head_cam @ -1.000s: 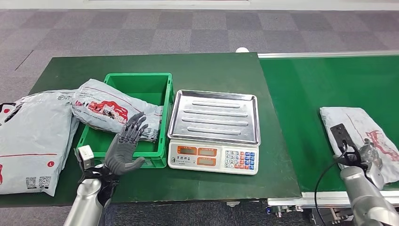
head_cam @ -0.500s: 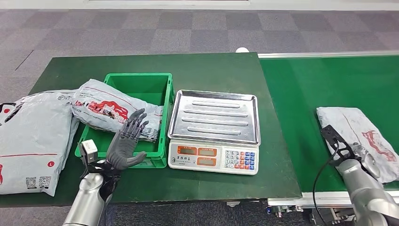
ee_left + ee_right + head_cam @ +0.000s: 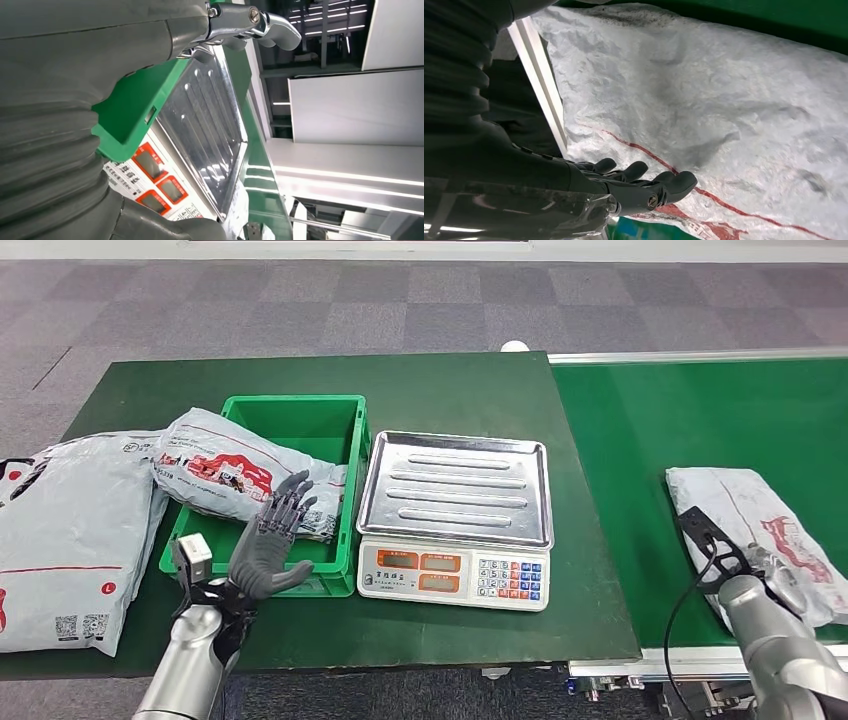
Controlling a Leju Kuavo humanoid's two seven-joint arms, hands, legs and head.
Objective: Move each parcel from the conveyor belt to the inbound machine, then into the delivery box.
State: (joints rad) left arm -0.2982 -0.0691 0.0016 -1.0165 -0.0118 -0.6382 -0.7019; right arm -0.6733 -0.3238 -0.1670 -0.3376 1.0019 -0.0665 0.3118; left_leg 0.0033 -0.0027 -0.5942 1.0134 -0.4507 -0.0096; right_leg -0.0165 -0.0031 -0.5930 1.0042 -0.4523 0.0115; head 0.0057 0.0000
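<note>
We have our right hand (image 3: 624,187) at the near edge of the grey parcel (image 3: 755,520) lying on the green conveyor belt (image 3: 690,410), fingers (image 3: 674,182) extended over the wrinkled bag and not closed on it. Our left hand (image 3: 268,550) hovers open-fingered over the green crate (image 3: 350,415), where another parcel (image 3: 235,475) lies across the rim. We judge the main risk to be the slack poly film: a shallow pinch at the edge could slip, or the bag could sag and snag on the belt's rail before it reaches the scale (image 3: 455,490) on the bench (image 3: 450,375).
</note>
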